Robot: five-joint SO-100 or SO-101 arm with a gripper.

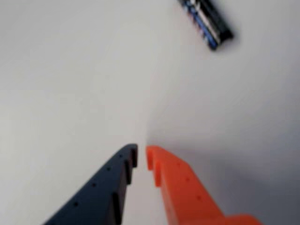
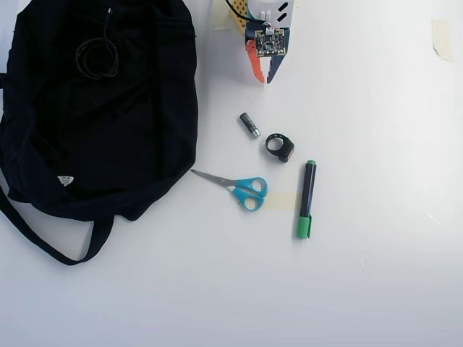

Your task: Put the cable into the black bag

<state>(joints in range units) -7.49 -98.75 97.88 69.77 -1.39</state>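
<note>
Claw (image 2: 265, 78): in the overhead view it sits at 12 o'clock on the white table (image 2: 362, 289), tips pointing to 6 o'clock. In the wrist view the claw (image 1: 141, 157) has its dark and orange fingers nearly together, a thin slit between the tips, nothing held, touching nothing. Battery (image 2: 249, 124) lies just beyond the tips; also seen in the wrist view (image 1: 206, 21) at 1 o'clock.

Cable (image 2: 97, 56): loose coil resting inside the black bag (image 2: 94, 144), upper part, at 10 o'clock of the table.

Black ring-shaped object (image 2: 279, 147), scissors (image 2: 239, 188) and green marker (image 2: 306, 199) lie near table centre.
</note>
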